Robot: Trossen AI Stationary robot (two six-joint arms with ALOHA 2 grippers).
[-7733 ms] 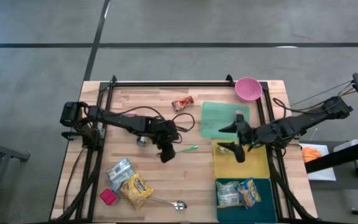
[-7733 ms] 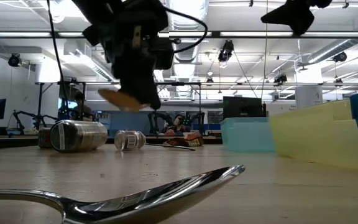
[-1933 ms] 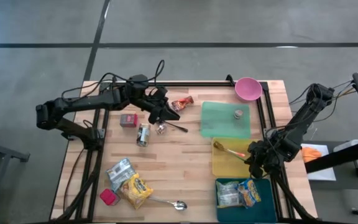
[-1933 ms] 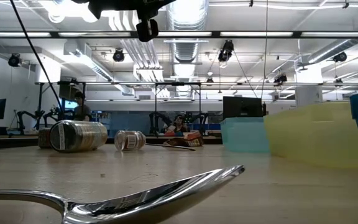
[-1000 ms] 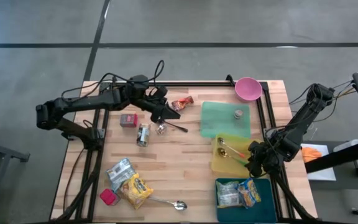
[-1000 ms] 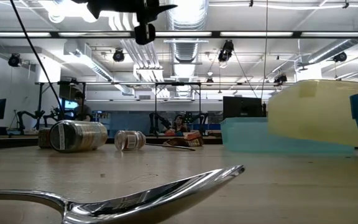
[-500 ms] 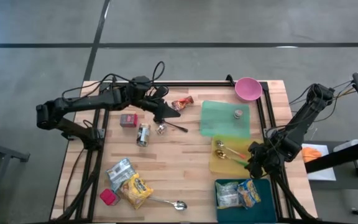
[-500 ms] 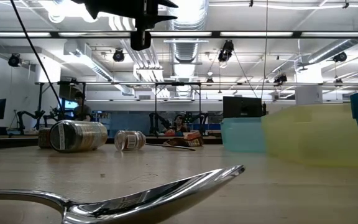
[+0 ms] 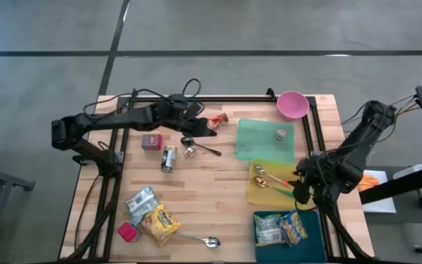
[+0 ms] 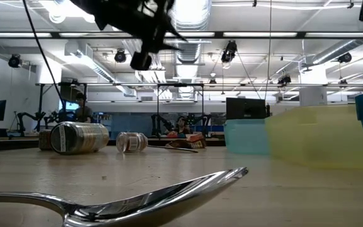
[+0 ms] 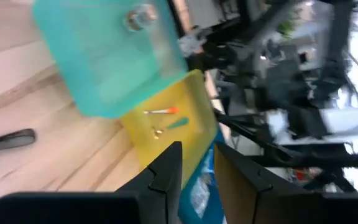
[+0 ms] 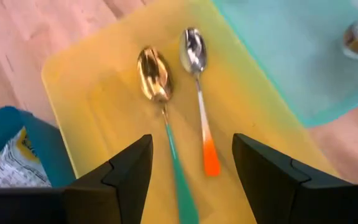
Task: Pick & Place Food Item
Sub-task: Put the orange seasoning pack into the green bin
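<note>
A red snack packet (image 9: 220, 117) lies flat on the table near its far edge. My left gripper (image 9: 208, 128) hovers just left of it, well above the table, its fingers (image 11: 169, 168) a narrow gap apart with nothing between them. At the right, my right gripper (image 9: 301, 192) stands open above the right rim of the yellow tray (image 9: 258, 192). The tray lies flat and holds a green-handled spoon (image 12: 166, 118) and an orange-handled spoon (image 12: 199, 99). Two snack bags (image 9: 283, 227) lie in the blue tray (image 9: 310, 246).
A green tray (image 9: 262, 143) holds a small can (image 9: 280, 134). A pink bowl (image 9: 291, 104) stands at the far right. A red box (image 9: 150, 141), two cans (image 9: 168, 158), a dark spoon (image 9: 200, 145), packets (image 9: 151, 213) and a metal spoon (image 9: 200, 239) lie across the left half.
The yellow tray, tilted with one end raised a second ago, has come down flat on the table. My right gripper has risen above it. My left gripper has risen and rolled, moving toward the red packet.
</note>
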